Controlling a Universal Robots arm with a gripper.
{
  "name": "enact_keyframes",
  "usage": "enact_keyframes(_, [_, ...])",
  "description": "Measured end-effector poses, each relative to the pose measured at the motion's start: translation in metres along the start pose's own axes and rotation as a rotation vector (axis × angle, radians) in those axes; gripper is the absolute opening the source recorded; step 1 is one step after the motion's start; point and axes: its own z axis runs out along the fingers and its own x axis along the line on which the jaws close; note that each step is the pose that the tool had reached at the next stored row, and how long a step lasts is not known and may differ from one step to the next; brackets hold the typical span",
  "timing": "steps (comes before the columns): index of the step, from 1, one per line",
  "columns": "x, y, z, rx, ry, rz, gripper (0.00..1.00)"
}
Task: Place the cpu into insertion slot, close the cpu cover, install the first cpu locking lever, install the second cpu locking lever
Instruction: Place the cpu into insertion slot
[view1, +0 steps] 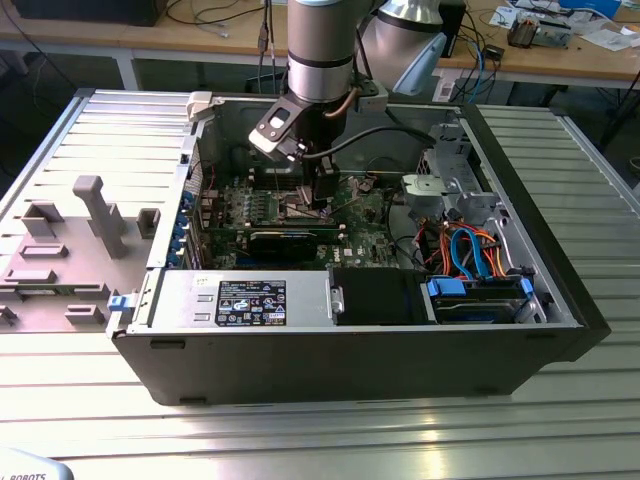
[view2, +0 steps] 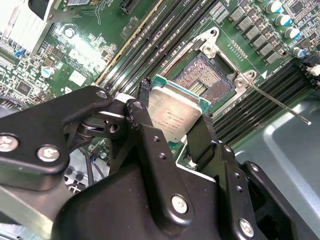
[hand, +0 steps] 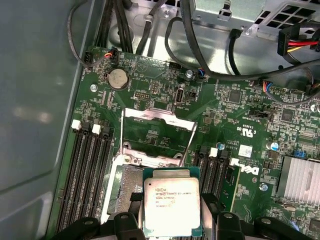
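My gripper (view2: 175, 125) is shut on the cpu (view2: 176, 111), a small silver-topped square chip gripped by two opposite edges between black fingers (view2: 145, 120). The cpu (hand: 171, 200) hangs tilted just above the insertion slot (view2: 207, 75), overlapping one side of it; part of the slot's brownish contact field (hand: 129, 186) shows beside the chip. The cpu cover (hand: 150, 159) is flipped open, lying back from the socket with the green board visible through its window. A thin locking lever (view2: 280, 105) juts out free beside the socket. In the exterior view the gripper (view1: 322, 195) reaches down into the open computer case.
Long black memory slots (hand: 90, 165) flank the socket on both sides. Black cables (hand: 210, 60) and a drive cage (view1: 455, 185) lie beyond it, with a finned heatsink (hand: 300, 180) nearby. Case walls (view1: 330, 360) enclose the board. A grey fixture block (view1: 70, 250) sits at the exterior view's left.
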Motion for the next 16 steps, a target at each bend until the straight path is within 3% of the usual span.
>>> enact_keyframes(16, [0.0000, 0.0000, 0.0003, 0.0003, -0.0007, 0.027, 0.54])
